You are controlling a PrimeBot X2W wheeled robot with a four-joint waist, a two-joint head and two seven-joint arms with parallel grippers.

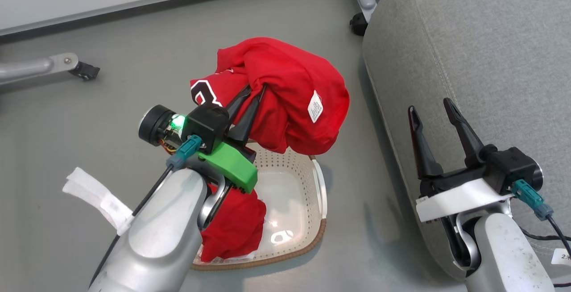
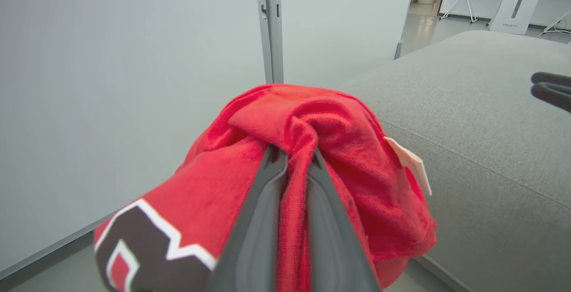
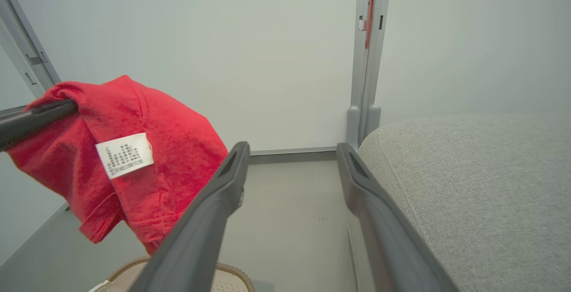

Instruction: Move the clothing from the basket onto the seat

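Note:
My left gripper (image 1: 255,91) is shut on a bunched red piece of clothing (image 1: 290,91) with a white tag, and holds it in the air above the far end of the basket (image 1: 308,220). In the left wrist view the two fingers pinch a fold of that clothing (image 2: 312,149). A second red garment (image 1: 234,227) lies in the basket's near left part, partly hidden by my left forearm. The grey seat (image 1: 482,60) is to the right. My right gripper (image 1: 430,104) stands open over the seat's left edge with nothing between its fingers.
The basket stands on a grey floor (image 1: 111,104). Wheeled metal legs (image 1: 67,66) lie at the left, and another castor (image 1: 358,23) stands near the seat's far corner. A white strap (image 1: 96,196) hangs beside my left forearm. A pale wall (image 3: 245,60) runs behind.

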